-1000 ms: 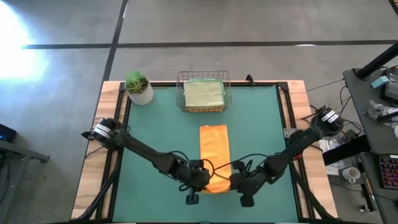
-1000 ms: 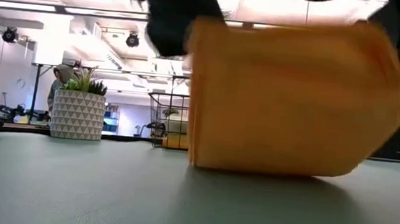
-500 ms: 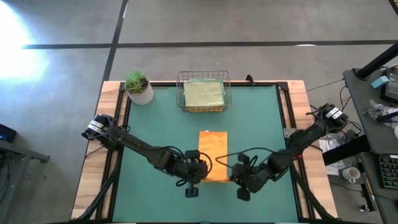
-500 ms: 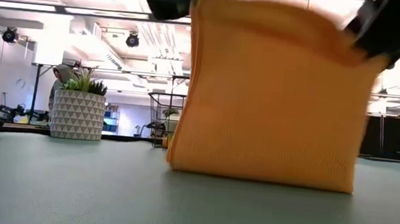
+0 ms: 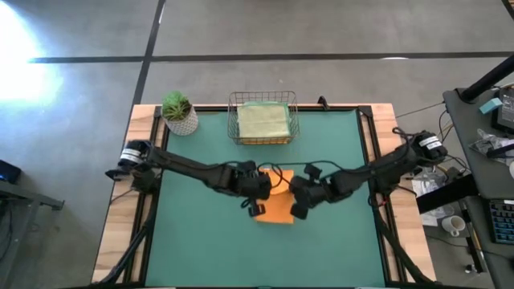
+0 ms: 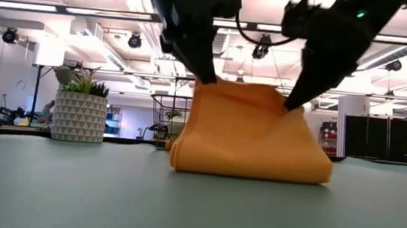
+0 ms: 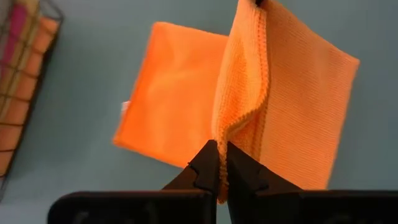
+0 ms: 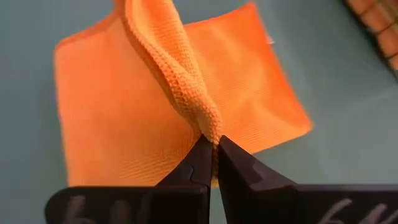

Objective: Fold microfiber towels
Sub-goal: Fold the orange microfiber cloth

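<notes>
Orange microfiber, soft and limp, is what both arms are working: the orange towel (image 5: 277,202) lies on the green surface (image 5: 201,241) a little way in front of the wire mesh basket (image 5: 263,120), its lower layer flat on the mat and its upper layer lifted by two corners; the left end effector (image 7: 219,167) is pinched shut on one raised corner, and the right end effector (image 8: 210,157) is clamped likewise on the other corner, so the cloth hangs from the two tips and slopes down to its fold on the mat, as the low view shows; judged from its drape, the towel is light, has no stiffness of its own, and will sag or bunch wherever it is unsupported, so the hemmed corners where the layers meet look like the soundest hold, since a grip in mid-cloth would only gather a wrinkle; the fabric's nap should cling to the mat rather than slide; in the basket, beyond the orange towel, a pale sage green towel (image 5: 263,120) lies folded on top of a stack, and a small potted plant (image 5: 178,112) stands just beside the basket, well clear of the arms.
</notes>
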You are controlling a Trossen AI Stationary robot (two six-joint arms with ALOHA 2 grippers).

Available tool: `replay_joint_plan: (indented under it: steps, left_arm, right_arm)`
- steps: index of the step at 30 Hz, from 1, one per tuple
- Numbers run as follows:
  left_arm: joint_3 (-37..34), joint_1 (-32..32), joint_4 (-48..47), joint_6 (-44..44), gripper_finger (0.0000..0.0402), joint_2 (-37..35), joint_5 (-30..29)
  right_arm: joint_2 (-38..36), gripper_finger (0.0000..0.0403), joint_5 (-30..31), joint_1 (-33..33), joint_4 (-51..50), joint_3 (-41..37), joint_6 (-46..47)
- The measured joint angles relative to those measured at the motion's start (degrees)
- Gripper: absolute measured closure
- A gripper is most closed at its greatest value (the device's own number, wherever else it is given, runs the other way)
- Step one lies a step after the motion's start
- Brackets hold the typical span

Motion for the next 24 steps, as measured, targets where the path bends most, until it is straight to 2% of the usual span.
replay_joint_plan:
  steps: [5, 11, 16, 19, 24]
  left_arm:
    - [-1.5, 3.6, 0.2, 0.0, 0.0402, 0.0, 2.9]
    - [-3.1, 5.6, 0.9, 0.0, 0.0402, 0.0, 3.2]
    - [-3.3, 6.3, 3.2, 4.2, 0.0397, 0.0, 2.9]
    - [-2.9, 6.8, 4.5, 4.5, 0.0374, 0.0, 2.9]
    - [-2.6, 7.5, 4.5, 4.6, 0.0318, -0.1, 2.8]
  right_arm:
    - [0.1, 0.0394, -2.2, -4.4, 0.3, 0.0, -2.4]
    - [0.2, 0.0394, -2.4, -6.7, 0.5, 0.0, -2.4]
    - [0.2, 0.0393, -2.0, -7.8, 0.0, 0.0, -2.2]
    - [0.2, 0.0381, -2.0, -8.1, -0.3, 0.0, -1.8]
    - [0.2, 0.0335, -1.9, -8.6, -0.3, 0.0, -1.8]
